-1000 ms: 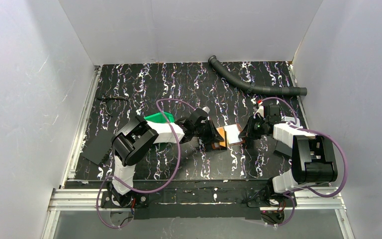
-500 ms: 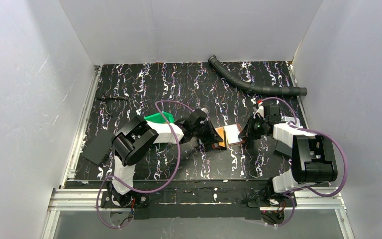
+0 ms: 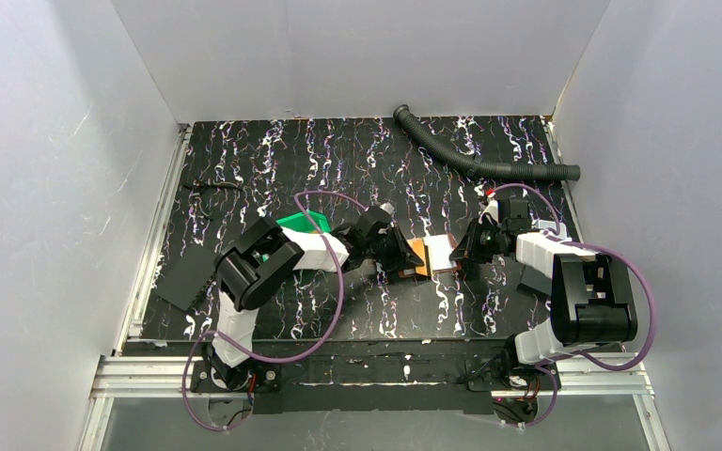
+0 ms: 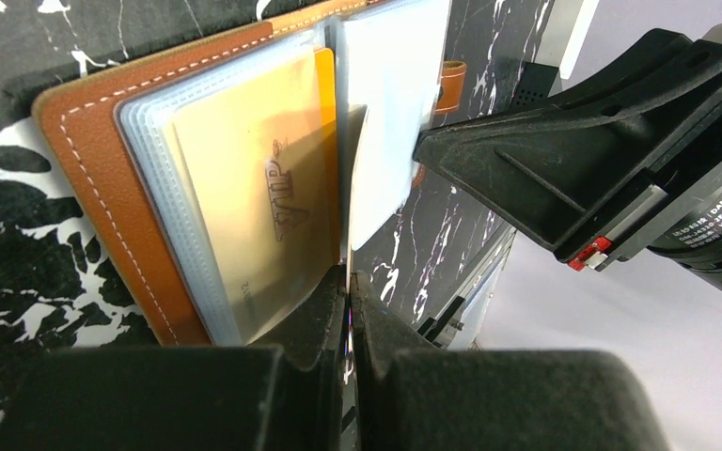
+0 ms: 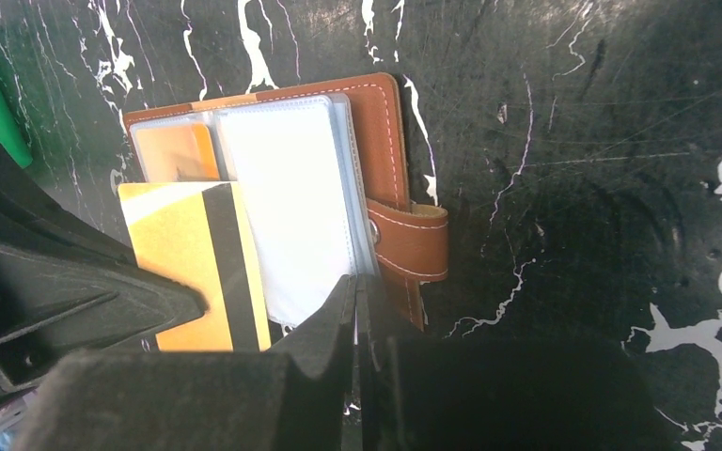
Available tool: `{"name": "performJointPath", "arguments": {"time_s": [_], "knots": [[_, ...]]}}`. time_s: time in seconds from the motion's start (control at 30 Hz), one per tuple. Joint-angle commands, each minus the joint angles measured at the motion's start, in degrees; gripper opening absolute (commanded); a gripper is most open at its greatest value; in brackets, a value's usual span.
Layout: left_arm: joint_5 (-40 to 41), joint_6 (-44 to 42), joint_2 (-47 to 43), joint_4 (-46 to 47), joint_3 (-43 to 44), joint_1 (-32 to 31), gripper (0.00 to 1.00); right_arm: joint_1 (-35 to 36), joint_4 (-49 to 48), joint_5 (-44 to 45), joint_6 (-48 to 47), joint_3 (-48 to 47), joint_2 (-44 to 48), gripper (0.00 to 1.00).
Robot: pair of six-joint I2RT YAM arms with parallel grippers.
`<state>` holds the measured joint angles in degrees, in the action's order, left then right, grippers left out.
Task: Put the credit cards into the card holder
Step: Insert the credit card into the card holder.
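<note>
Top external: we see the card holder (image 3: 430, 256) open on the bench (image 3: 273, 160), lying between the left claw (image 3: 404, 260) and the right claw (image 3: 463, 254).
Left wrist: our left claw is clamped on a credit card (image 4: 362, 188), its long axis pointing straight ahead into the card holder. Right wrist: our right claw pinches the clear sleeve (image 5: 291, 207), with the snap tab (image 5: 412, 240) to its right.
</note>
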<state>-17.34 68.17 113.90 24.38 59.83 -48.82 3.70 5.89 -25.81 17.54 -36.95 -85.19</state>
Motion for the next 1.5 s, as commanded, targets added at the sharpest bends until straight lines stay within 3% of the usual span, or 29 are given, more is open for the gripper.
{"name": "performJointPath", "arguments": {"time_s": [0.0, 1.47], "knots": [[0.35, -1.76, 0.9, 1.59, 0.8, 0.43, 0.0, 0.05, 1.02, -0.47, -1.37, 0.71, -1.18, 0.08], [5.68, -3.72, 1.89, 5.63, -0.55, 1.97, 0.0, 0.07, 0.04, -1.75, -1.55, 1.15, -2.6, 0.07]]}}
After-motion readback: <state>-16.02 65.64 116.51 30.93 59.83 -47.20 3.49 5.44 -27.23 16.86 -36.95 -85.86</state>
